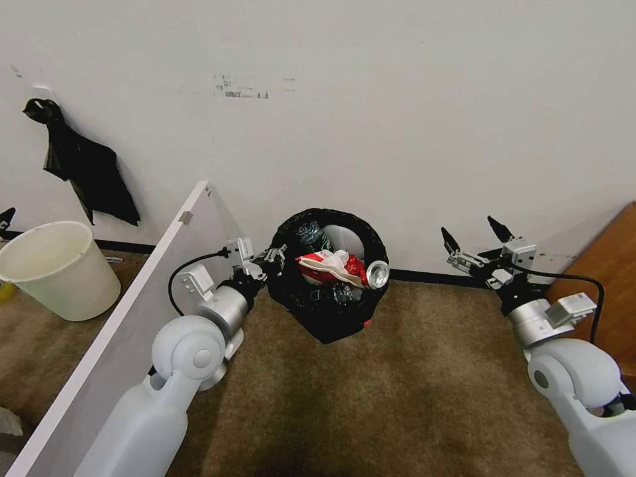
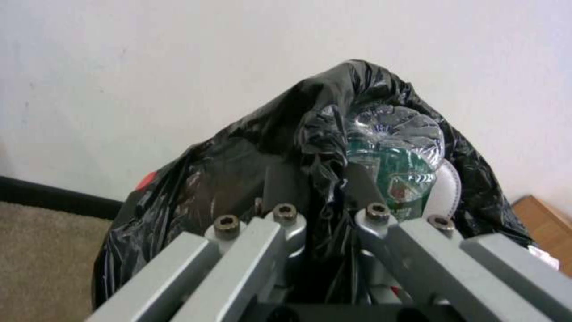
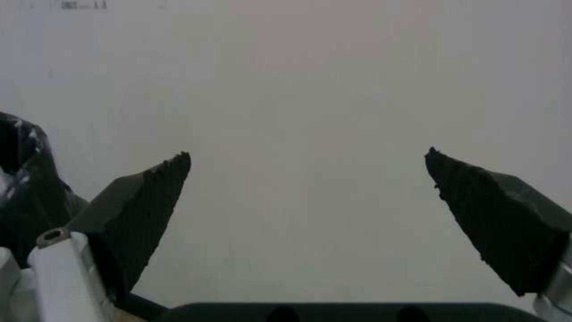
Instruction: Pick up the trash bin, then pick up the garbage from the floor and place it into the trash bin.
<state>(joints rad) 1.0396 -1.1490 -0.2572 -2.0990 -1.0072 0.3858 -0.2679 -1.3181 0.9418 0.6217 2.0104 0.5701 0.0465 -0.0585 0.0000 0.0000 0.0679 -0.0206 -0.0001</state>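
Note:
The trash bin (image 1: 323,317), lined with a crinkly black bag, is tipped with its mouth facing me, close to the white wall above the floor (image 1: 411,377). Garbage fills it: a clear bottle with a green label (image 1: 309,235), a red-white carton (image 1: 328,264), a crushed can (image 1: 376,273) and a white slipper (image 1: 342,236). My left gripper (image 1: 275,255) is shut on the bin's bagged rim at its left side. In the left wrist view that gripper (image 2: 321,188) pinches the bag (image 2: 238,152) beside the bottle (image 2: 396,152). To the bin's right, my right gripper (image 1: 468,226) hangs open in the air, its jaws (image 3: 307,154) wide apart with nothing between them.
A pale cream bucket (image 1: 56,268) stands at the far left behind a slanted white panel (image 1: 132,311). A black bag (image 1: 83,162) hangs on the wall above it. A brown wooden board (image 1: 613,255) leans at the right edge. Open carpet lies in front of the bin.

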